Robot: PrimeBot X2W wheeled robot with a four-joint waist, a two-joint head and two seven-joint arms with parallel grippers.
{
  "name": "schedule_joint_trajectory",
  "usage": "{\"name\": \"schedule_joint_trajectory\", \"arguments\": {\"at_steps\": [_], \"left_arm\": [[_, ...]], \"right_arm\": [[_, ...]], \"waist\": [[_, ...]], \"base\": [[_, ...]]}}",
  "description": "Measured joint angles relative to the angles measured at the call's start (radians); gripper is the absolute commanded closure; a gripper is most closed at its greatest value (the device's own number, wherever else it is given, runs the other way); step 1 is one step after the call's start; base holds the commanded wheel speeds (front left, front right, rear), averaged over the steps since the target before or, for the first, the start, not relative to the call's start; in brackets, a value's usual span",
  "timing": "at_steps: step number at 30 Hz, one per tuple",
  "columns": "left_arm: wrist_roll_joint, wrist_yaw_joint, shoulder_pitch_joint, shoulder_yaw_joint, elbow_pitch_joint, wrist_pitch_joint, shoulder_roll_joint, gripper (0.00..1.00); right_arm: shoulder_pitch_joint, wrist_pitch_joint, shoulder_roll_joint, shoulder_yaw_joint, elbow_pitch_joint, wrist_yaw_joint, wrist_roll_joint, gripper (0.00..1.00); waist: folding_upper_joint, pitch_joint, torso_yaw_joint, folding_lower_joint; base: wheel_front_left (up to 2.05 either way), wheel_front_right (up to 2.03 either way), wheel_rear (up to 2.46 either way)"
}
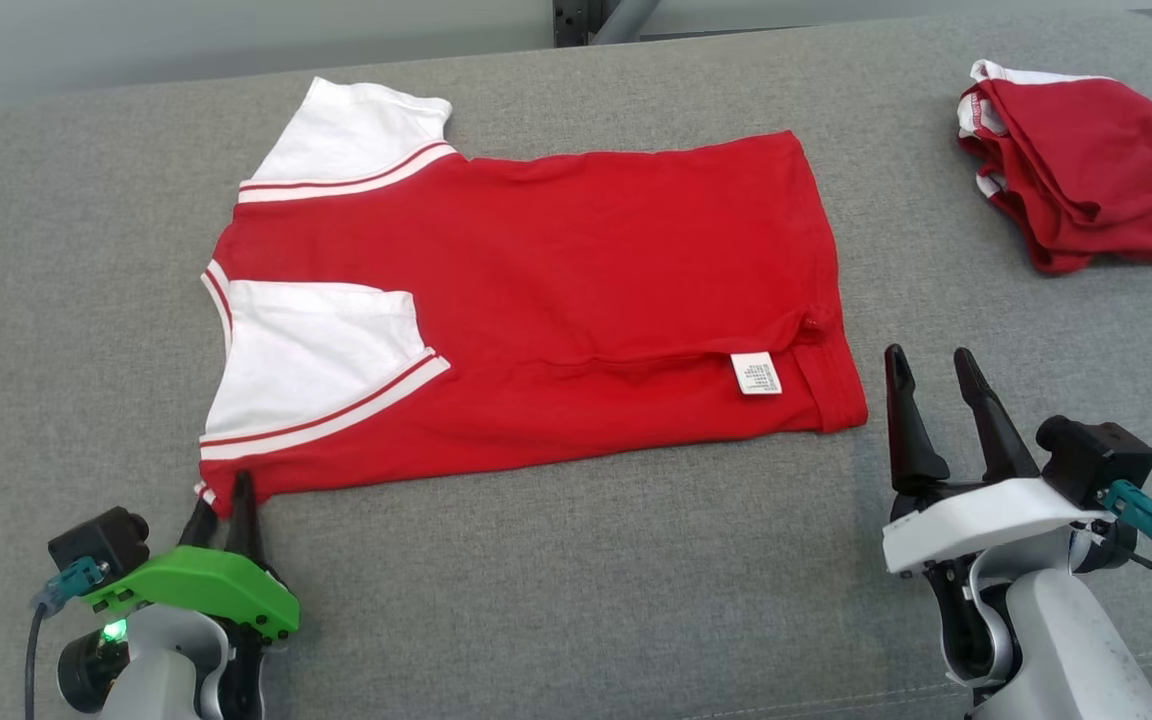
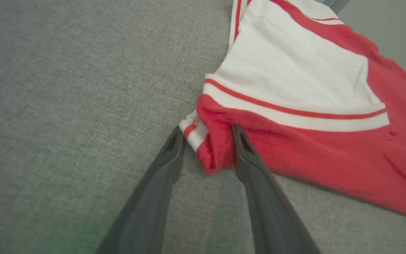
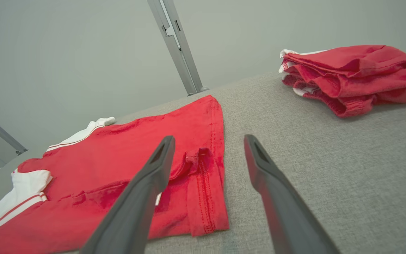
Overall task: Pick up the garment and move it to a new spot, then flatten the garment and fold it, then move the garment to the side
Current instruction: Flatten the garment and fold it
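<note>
Head view: the garment (image 1: 556,270) is a red knit T-shirt lying flat near the middle of a grey padded surface (image 1: 576,580) with a coarse woven texture. Its outline is a wide rectangle with a soft, matte cloth face and a few shallow creases. The long axis runs from 9 o'clock to 3 o'clock, with the sleeve end at 9 and the stitched hem at 3. Two white sleeves, each edged with a thin red stripe, sit at the 9 o'clock end: one (image 1: 351,130) sticks out toward 11 o'clock, the other (image 1: 316,350) is folded in over the red body. A small white printed label (image 1: 756,373) lies near the hem, toward 4 o'clock.

The left gripper (image 1: 224,495), under a glossy green housing, is at 7 o'clock. Its dark tapered fingers straddle the shirt's nearest corner, where the cloth bunches into a small ridge between them. I cannot tell whether they are truly pinching that ridge.

The right gripper (image 1: 928,352), with a white housing, is at 4 o'clock, just beside the hem and clear of the cloth, fingers spread apart and holding nothing.

A rumpled stack of folded red clothes (image 1: 1086,170) with white trim rests at 2 o'clock, well apart from the shirt.
</note>
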State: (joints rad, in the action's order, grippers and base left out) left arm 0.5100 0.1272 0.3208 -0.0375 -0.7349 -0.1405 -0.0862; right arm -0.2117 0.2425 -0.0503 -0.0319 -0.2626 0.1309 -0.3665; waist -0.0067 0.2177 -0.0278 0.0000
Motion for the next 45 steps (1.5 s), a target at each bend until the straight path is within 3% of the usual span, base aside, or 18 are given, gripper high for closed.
{"name": "schedule_joint_trajectory", "arguments": {"at_steps": [11, 19, 26, 27, 29, 30, 38, 45], "left_arm": [[0.000, 0.000, 0.019, 0.044, -0.013, -0.065, -0.001, 1.00], [0.007, 0.000, 0.011, 0.091, 0.049, -0.083, 0.009, 1.00], [0.007, 0.000, 0.005, 0.115, 0.090, -0.086, 0.009, 1.00], [0.008, 0.000, 0.002, 0.117, 0.094, -0.086, 0.009, 1.00], [0.008, 0.000, -0.004, 0.120, 0.102, -0.087, 0.008, 1.00], [0.008, 0.001, -0.006, 0.121, 0.106, -0.087, 0.007, 1.00], [0.007, 0.000, -0.054, 0.131, 0.195, -0.097, -0.005, 1.00], [0.005, -0.015, -0.168, 0.134, 0.353, -0.084, -0.018, 1.00]], "right_arm": [[-0.019, -0.070, 0.000, -0.019, -0.127, 0.000, -0.018, 0.00], [-0.102, -0.107, 0.000, 0.002, -0.335, 0.000, -0.027, 0.00], [-0.193, -0.107, -0.003, -0.077, -0.465, 0.000, -0.064, 0.00], [-0.201, -0.107, -0.004, -0.089, -0.479, 0.000, -0.067, 0.47], [-0.213, -0.099, -0.004, -0.104, -0.503, -0.001, -0.075, 0.73], [-0.217, -0.091, -0.004, -0.109, -0.514, 0.000, -0.081, 1.00], [-0.220, -0.047, 0.002, -0.097, -0.542, 0.000, -0.084, 1.00], [-0.111, -0.093, -0.006, -0.043, -0.381, 0.000, -0.149, 1.00]], "waist": [[0.0000, 0.003, 0.014, 0.0000], [0.0000, 0.001, 0.048, 0.0000], [0.0000, 0.002, 0.068, 0.0000], [0.0000, 0.000, 0.069, 0.0000], [0.0000, -0.003, 0.071, 0.0000], [0.0000, -0.005, 0.071, 0.0000], [0.0000, -0.034, 0.067, 0.0000], [0.0000, -0.064, 0.057, 0.0000]], "base": [[0.00, 0.00, 0.00], [0.00, 0.00, 0.00], [0.00, 0.00, 0.00], [0.00, 0.00, 0.00], [0.00, 0.00, 0.00], [0.00, 0.00, 0.00], [0.00, 0.00, 0.00], [0.00, 0.00, 0.00]]}}
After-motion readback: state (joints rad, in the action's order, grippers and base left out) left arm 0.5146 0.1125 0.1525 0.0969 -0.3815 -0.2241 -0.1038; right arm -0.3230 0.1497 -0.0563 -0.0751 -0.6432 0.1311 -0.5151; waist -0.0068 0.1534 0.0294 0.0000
